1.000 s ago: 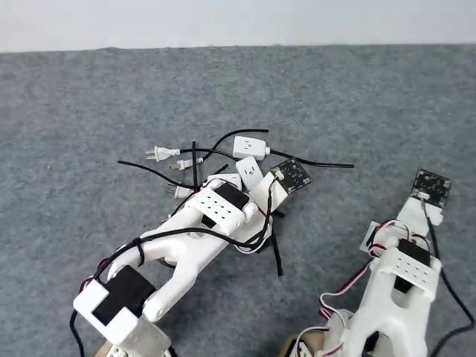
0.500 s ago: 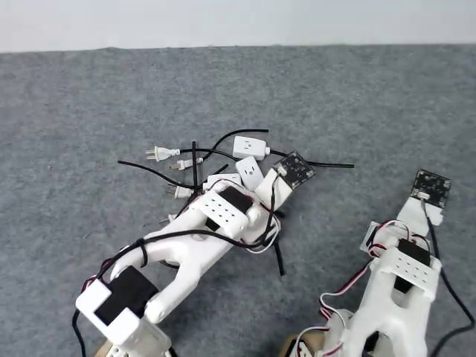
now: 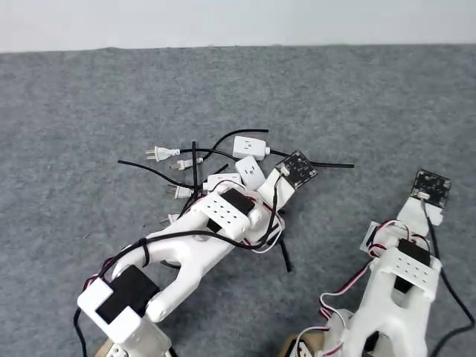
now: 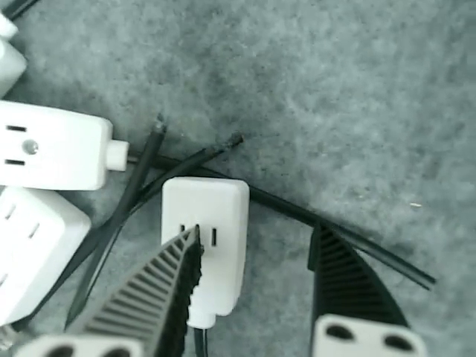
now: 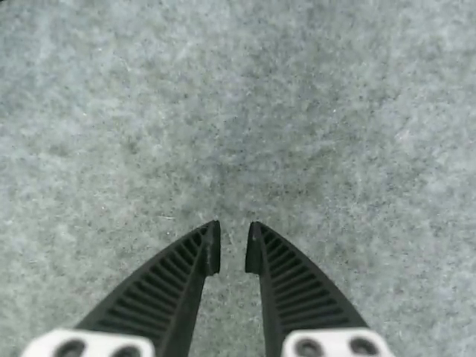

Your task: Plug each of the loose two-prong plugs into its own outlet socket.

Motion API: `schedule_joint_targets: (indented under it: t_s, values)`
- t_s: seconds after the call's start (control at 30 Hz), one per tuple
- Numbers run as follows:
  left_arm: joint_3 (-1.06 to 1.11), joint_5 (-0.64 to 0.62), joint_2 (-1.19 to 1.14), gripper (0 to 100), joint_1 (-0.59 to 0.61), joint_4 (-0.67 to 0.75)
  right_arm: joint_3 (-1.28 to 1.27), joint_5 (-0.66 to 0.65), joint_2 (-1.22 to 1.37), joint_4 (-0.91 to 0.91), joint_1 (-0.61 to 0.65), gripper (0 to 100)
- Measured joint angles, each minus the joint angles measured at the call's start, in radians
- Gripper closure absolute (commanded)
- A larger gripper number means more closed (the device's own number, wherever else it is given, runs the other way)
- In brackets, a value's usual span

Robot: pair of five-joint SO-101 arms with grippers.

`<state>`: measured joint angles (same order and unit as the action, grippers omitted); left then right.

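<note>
Work surface: grey felt-like carpet (image 3: 372,104), evenly lit, soft shadows. Plain pale wall (image 3: 238,22) runs along its far edge.

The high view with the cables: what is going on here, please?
The left gripper is open and low over a white outlet socket that lies among black cords. One finger is over the socket's face, but the gripper holds nothing. Two-prong plugs lie loose at the edge of the pile, not plugged in. The right gripper sits apart, nearly shut, over bare grey carpet.
</note>
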<state>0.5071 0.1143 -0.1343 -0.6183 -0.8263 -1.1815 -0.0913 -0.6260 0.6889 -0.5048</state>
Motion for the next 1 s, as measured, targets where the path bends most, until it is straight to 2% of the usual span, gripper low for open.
schedule_joint_targets:
  t_s: [0.3,0.47,0.57,0.8,1.0]
  values:
    - [0.017,0.031,0.0,78,0.015,0.014,0.0,0.0,0.0,0.0,0.0,91.2]
    - [0.018,0.043,-0.002,78,0.094,0.021,0.0,0.0,0.0,0.0,0.0,91.2]
    - [0.02,0.097,-0.009,78,0.14,0.021,0.0,0.0,0.0,0.0,0.0,91.2]
    - [0.02,0.137,-0.009,78,0.158,0.021,0.0,0.0,0.0,0.0,0.0,91.6]
    - [0.052,0.144,-0.009,85,0.158,0.021,0.0,0.0,0.0,0.002,0.0,91.2]
